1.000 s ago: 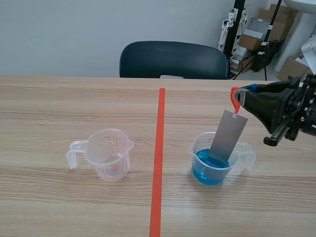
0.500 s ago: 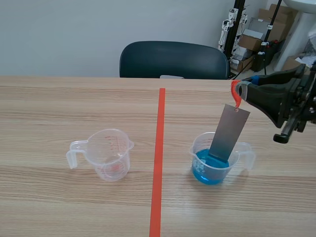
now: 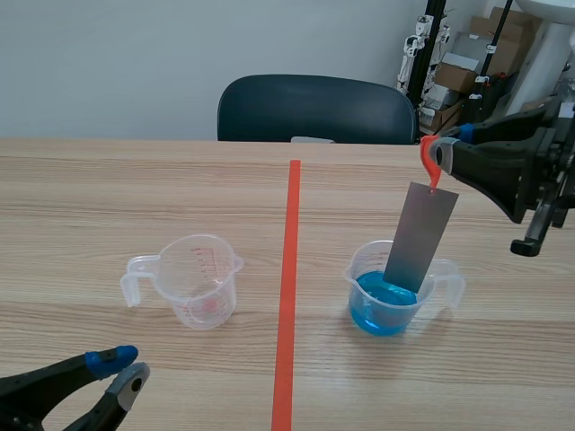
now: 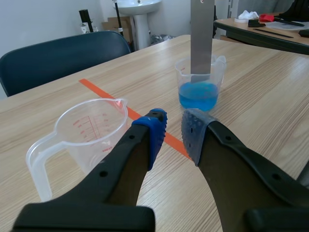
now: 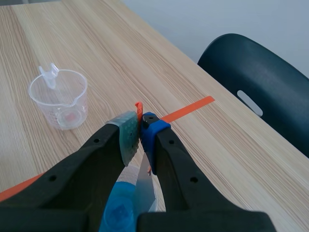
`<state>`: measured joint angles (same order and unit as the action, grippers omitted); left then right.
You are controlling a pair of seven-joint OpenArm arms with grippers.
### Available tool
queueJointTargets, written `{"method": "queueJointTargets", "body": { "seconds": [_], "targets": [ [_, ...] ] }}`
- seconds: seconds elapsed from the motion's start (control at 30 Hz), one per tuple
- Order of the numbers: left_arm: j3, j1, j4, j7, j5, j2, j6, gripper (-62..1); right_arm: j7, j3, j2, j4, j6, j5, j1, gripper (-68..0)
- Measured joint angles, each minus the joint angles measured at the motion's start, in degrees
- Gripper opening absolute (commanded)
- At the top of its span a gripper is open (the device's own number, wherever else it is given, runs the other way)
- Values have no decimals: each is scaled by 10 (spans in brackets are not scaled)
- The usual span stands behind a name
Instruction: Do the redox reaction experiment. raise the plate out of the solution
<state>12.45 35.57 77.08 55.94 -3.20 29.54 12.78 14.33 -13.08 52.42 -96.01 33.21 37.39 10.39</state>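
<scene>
- The right tool (image 3: pixel 438 162) was clamped shut on the orange-red hook (image 3: pixel 429 172), so the flat grey metal plate (image 3: pixel 420 238) hung tilted, its lower end not yet above the rim of the clear plastic beaker of blue solution (image 3: pixel 386 303).
- The left tool (image 4: pixel 174 128), narrowly parted and holding nothing, sat well apart from that beaker, probably to stay out of the way.

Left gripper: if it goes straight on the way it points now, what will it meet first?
Probably the cup of blue solution, which holds the plate; the empty measuring cup stands just beside that line, so the left gripper might brush it first.
</scene>
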Motion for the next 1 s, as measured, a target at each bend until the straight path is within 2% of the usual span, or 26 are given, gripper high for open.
{"method": "queueJointTargets", "body": {
  "seconds": [0.07, 0.17, 0.37, 0.5, 0.63, 0.8, 1.0],
  "targets": [
    [15, -21, 0, -9, 0, 0, 2, -565, 0, 0, 6, -5, 0, 0, 0, -673],
    [36, -48, 0, -19, 0, 0, 4, -570, 6, 0, 18, -14, 0, 10, 0, -673],
    [82, -113, 0, -102, 0, 0, 4, -582, 7, 0, 49, -31, 0, 42, 0, -673],
    [101, -150, 0, -125, 0, 0, 4, -582, 19, 0, 66, -39, 0, 49, 0, -673],
    [119, -178, 0, -183, 14, 0, 6, -582, 32, 0, 84, -41, 0, 60, 0, -673],
    [139, -212, 0, -218, 22, 0, 6, -582, 57, 0, 108, -41, 0, 63, 0, -673],
    [162, -249, 0, -254, 39, 0, 8, -582, 61, 3, 136, -41, 0, 108, 0, -673]
  ]
}}
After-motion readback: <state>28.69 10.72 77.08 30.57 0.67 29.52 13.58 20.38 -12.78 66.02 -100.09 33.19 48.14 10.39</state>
